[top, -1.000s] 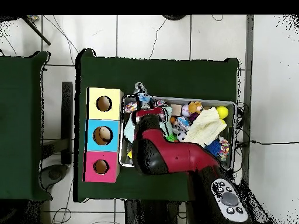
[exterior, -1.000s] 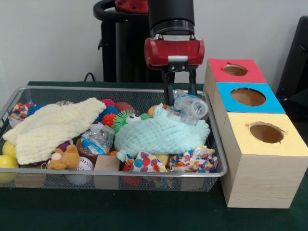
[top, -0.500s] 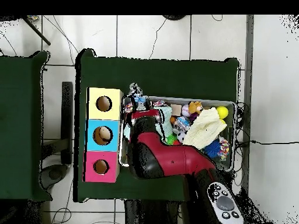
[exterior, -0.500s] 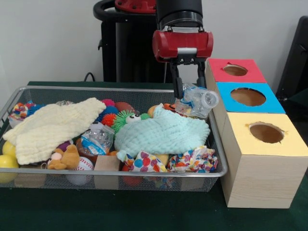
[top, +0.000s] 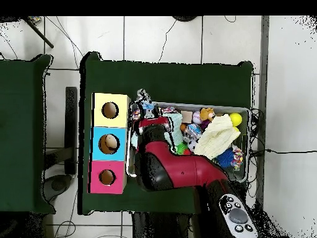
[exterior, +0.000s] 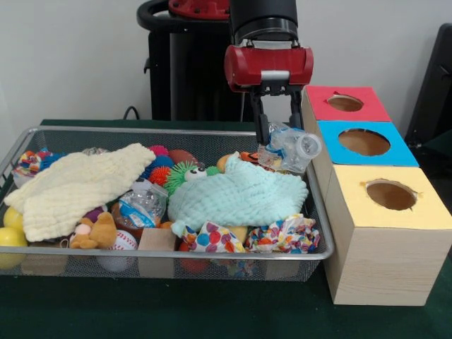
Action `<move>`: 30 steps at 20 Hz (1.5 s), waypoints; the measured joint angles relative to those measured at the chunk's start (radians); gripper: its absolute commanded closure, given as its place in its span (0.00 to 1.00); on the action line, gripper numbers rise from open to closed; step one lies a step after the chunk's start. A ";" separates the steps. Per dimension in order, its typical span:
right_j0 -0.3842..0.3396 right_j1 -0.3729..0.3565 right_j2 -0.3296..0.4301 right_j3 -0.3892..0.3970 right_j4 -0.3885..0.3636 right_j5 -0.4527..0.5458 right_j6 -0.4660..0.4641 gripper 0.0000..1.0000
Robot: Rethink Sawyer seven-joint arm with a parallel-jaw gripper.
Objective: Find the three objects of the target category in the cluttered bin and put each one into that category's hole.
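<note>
Claw [exterior: 277, 138] pinching a crumpled clear plastic bottle [exterior: 289, 149], held up just above the right end of the bin [exterior: 176, 131], close to the blue box [exterior: 364, 143]. Bin sitting on the green bench [exterior: 212, 311], right beside the row of three boxes: red box [exterior: 344, 103] at the far end, blue in the middle, yellow box [exterior: 392, 195] nearest the camera, each with a round hole on top. Inside the bin, pretty packed: mint cloth [exterior: 236, 195], cream cloth [exterior: 74, 185], small teddy [exterior: 95, 232], baseball [exterior: 121, 241], yellow balls [exterior: 10, 229] at the left edge. From overhead, red arm [top: 176, 170] covering most of the bin's box-side end.
</note>
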 measured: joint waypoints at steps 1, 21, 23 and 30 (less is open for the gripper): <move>0.000 0.000 0.000 0.001 0.000 -0.007 0.000 1.00; 0.000 0.011 0.015 0.006 -0.040 -0.067 0.000 1.00; 0.000 0.017 0.017 0.006 -0.052 -0.067 0.000 1.00; -0.006 0.034 0.030 0.007 -0.094 -0.067 0.000 1.00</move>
